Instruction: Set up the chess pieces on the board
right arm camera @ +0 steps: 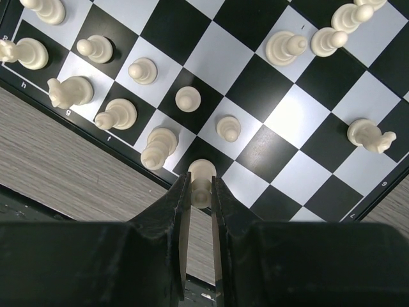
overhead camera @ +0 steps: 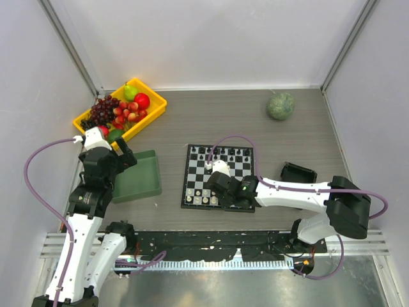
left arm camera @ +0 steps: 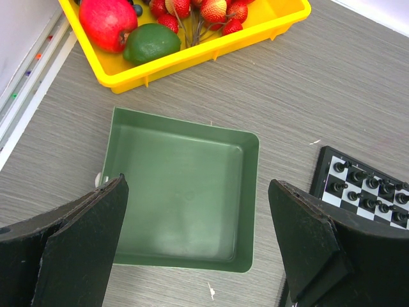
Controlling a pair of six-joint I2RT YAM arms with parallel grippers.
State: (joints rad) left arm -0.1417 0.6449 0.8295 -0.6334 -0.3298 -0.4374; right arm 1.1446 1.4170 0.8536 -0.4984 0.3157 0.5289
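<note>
At the bottom centre of the right wrist view, the right gripper [right arm camera: 200, 190] is clamped on a cream-white piece [right arm camera: 202, 171], pinching its upper part at the rounded head over the near edge of the board [right arm camera: 255, 83]. Whether the base rests on its square cannot be told. The figure looks light, rigid and smooth, so it probably slips or twists easily; the upper part, where the fingers sit, seems the sensible hold. Its long axis runs roughly in line with the fingers, head towards the bottom of the frame. That suggests it hangs upright, like the other white pieces [right arm camera: 144, 70] standing at the upper left and upper right. These are close enough to topple at a careless brush. In the overhead view the board lies at the centre of the table, with the black pieces [overhead camera: 220, 152] ranked along its far rows. At the left, the left gripper [left arm camera: 198, 187] hangs with jaws spread wide over the green tray [left arm camera: 249, 144], holding nothing.
</note>
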